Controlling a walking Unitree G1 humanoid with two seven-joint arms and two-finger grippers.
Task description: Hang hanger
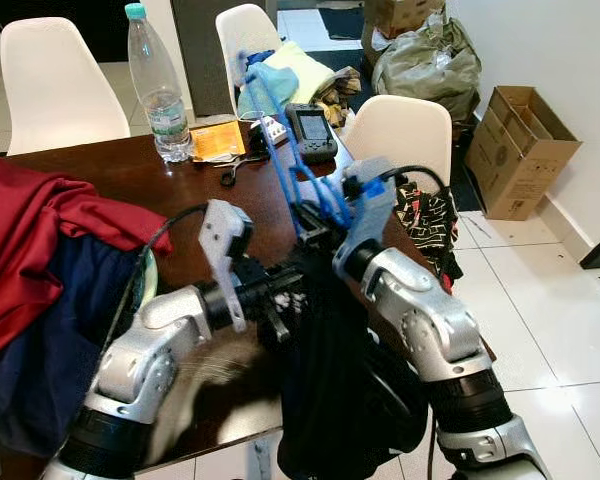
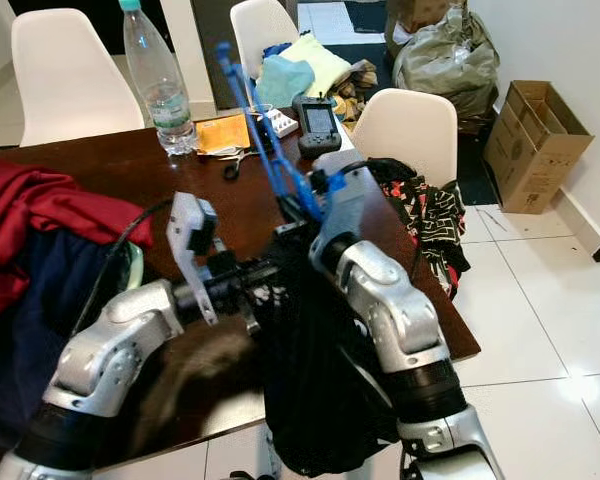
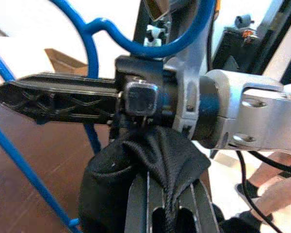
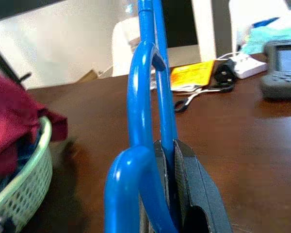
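My right gripper (image 1: 312, 222) is shut on a blue wire hanger (image 1: 278, 150), which sticks up and away over the table. In the right wrist view the hanger (image 4: 146, 102) runs between the black fingers (image 4: 190, 194). A black garment (image 1: 330, 390) hangs from my left gripper down past the table's near edge. My left gripper (image 1: 285, 290) reaches in from the left just below the right one. It is shut on a bunched fold of the black garment (image 3: 136, 165), pinched between its fingers (image 3: 144, 206) right under the right gripper.
A dark brown table (image 1: 180, 190) carries a red cloth (image 1: 40, 240) over navy fabric, a pale green basket (image 4: 24, 179), a water bottle (image 1: 158, 90), a handheld device (image 1: 311, 130) and scissors. White chairs (image 1: 400, 130) ring it. A cardboard box (image 1: 520, 150) stands on the tiled floor at right.
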